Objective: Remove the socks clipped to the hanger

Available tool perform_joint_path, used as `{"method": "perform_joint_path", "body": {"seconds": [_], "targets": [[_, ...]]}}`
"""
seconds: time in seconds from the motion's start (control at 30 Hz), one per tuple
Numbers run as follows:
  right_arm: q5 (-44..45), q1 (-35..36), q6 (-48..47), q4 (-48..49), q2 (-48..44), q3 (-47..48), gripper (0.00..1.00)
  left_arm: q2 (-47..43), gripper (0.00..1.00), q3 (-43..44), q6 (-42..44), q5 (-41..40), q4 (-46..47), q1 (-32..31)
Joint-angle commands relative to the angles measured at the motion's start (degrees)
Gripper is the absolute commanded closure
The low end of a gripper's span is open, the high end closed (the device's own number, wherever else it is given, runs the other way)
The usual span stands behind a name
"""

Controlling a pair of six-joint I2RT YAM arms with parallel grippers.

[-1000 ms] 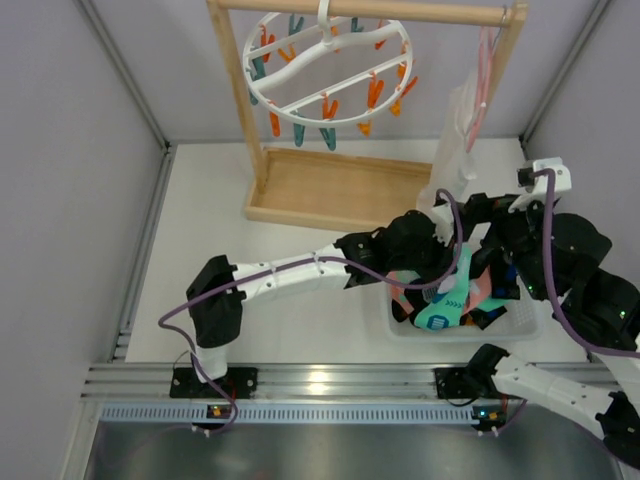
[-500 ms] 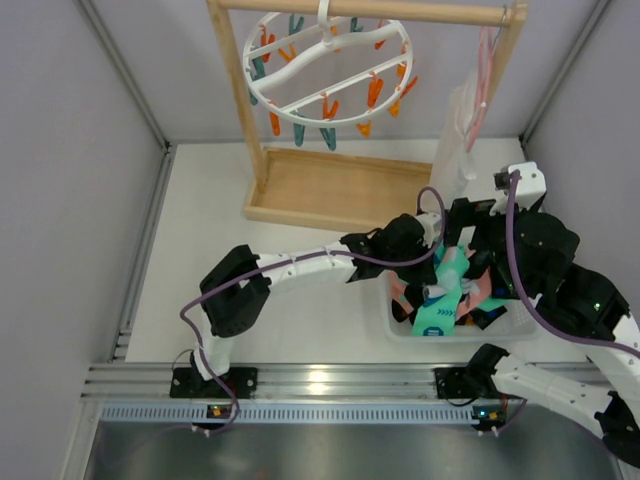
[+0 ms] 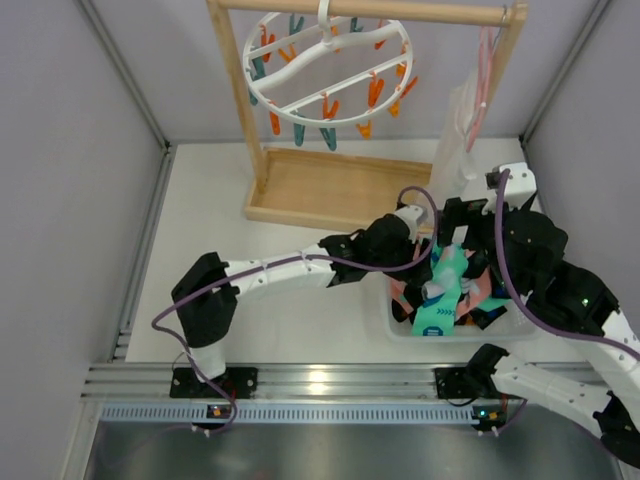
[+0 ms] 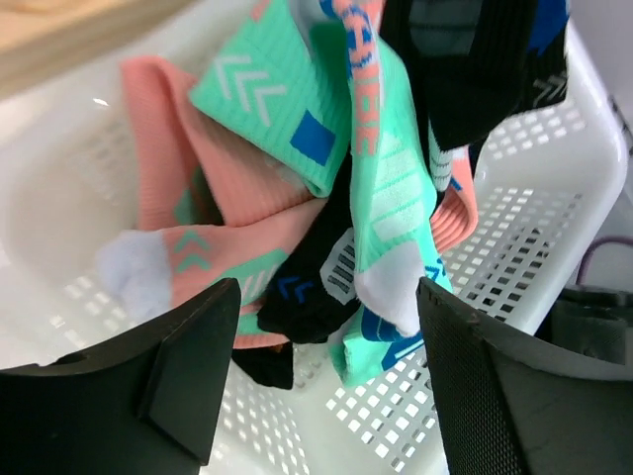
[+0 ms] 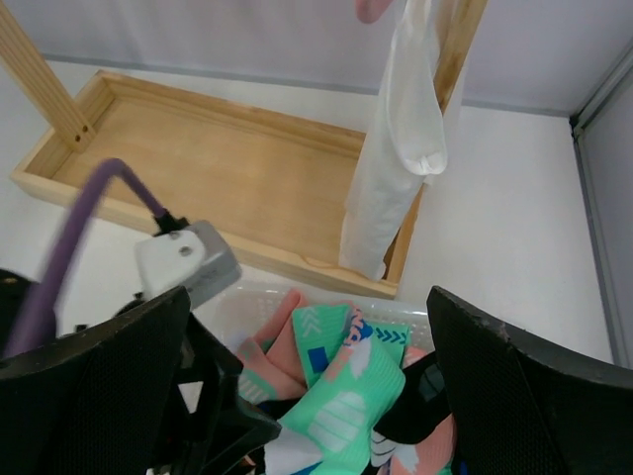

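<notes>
Judging by the bare hanger (image 3: 246,50), the socks (image 4: 227,228) are taken as unclipped; they lie heaped in the basket (image 4: 554,178) just beneath the left pincer (image 4: 326,289) and right pincer (image 5: 309,297), each spread apart. A straight upward withdrawal is advised, lest the mint sock (image 4: 381,178) be snagged.

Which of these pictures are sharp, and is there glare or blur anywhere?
Top external view: the light is even, with one bright glare spot on the metal rail. Left wrist view: the socks are crisp, while the black left gripper up close shows little detail. Right wrist view: the purple cable in front is blurred, and the wooden tray behind it is sharp.
</notes>
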Motion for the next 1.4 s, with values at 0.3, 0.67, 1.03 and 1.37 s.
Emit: {"method": "perform_joint_path", "body": {"seconds": [0.3,0.67,1.03,1.37], "targets": [[-7.1,-9.47,1.46,6.04,0.11,-6.09,0.01,-24.06,0.02,-13.46,-0.9,-32.1,-9.16,4.04],[-17.41,-25.92,0.76,3.68,-4.45,-13.31,0.01,-45.17,0.02,-21.76,-3.02,-27.62,-26.18,33.74],[-15.47,-26.01,-3.2,-9.85,-13.33,-6.9,0.01,-63.37,0.02,-12.26,9.63,-33.77,-43.79,34.2],[-15.91,-26.01,-3.29,-16.72,-19.31,-3.38,0.0,-72.78,0.02,-9.63,17.55,-30.79,-49.4,34.2]]}}
